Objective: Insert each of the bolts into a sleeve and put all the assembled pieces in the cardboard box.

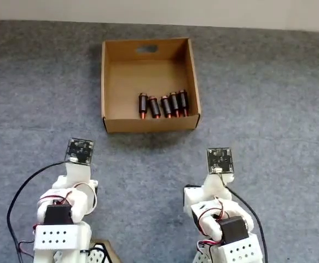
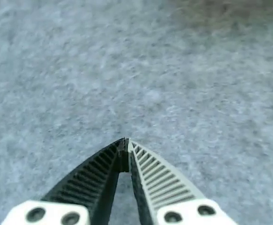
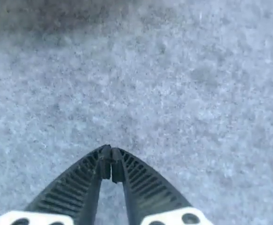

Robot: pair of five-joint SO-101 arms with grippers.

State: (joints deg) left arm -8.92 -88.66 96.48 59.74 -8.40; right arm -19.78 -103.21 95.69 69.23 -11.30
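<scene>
My left pincer (image 2: 125, 143) is closed, its ribbed black and white fingers meeting at the tips with nothing between them. It hangs above the grey, felt-like cover of the bench (image 2: 183, 70). My right pincer (image 3: 111, 152) is shut down to the tips too. Its two dark fingers press together and grip nothing, and the same grey cover lies below it.

From above, the cardboard box (image 1: 103, 82) stands open-topped on the bench toward the far side, well apart from both of my arms. There is a handle slot cut in its far wall. Inside it lie the assembled pieces (image 1: 164, 106), five of them, side by side in a row along the near wall and toward the right-hand corner. Each one is a dark cylinder with a copper-coloured end turned toward that near wall. The rightmost piece lies just beside the right wall, and the pieces look close enough to touch their neighbours, though I cannot tell for sure.

At the near edge I see one arm (image 1: 74, 192) folded back toward the left of the view and the other arm (image 1: 219, 208) folded back toward the right. The box sits beyond them, between the two. The arm on the left of the view is my left and the one on the right is my right.
</scene>
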